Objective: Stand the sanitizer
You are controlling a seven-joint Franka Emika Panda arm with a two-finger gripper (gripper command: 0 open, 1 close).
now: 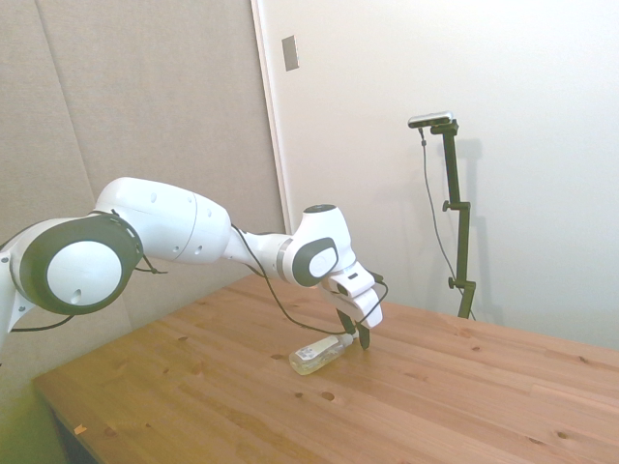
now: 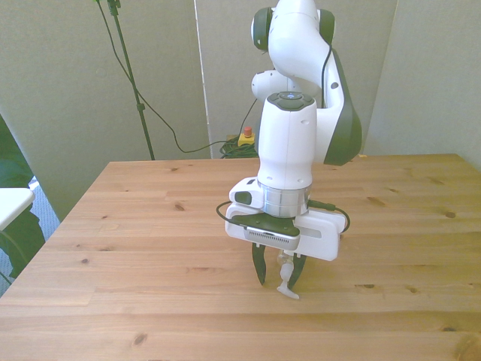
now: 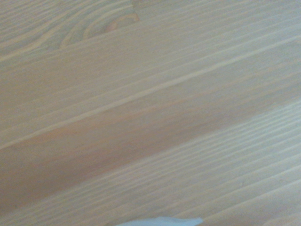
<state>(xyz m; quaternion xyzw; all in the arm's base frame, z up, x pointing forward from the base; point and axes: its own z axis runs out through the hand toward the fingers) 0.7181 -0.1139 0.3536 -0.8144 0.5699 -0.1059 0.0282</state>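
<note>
The sanitizer (image 1: 316, 357) is a small clear bottle with yellowish liquid and a white label. It lies on its side on the wooden table (image 1: 455, 396). In the front view only its clear pump nozzle (image 2: 285, 289) shows below the hand, pointing toward the table's near edge. My gripper (image 2: 277, 277) points down over the pump end, its dark fingers (image 2: 261, 271) still fairly wide apart on either side of the neck. From the side, the gripper (image 1: 355, 334) sits at the bottle's nozzle end. The wrist view shows blurred wood grain and a pale sliver (image 3: 160, 221) at its edge.
The table's near edge (image 2: 240, 353) lies out of sight below the nozzle in the front view. A white surface (image 2: 11, 203) juts in at the front view's left. Behind the table, a yellow box with a red button (image 2: 246, 138) sits on the floor among cables.
</note>
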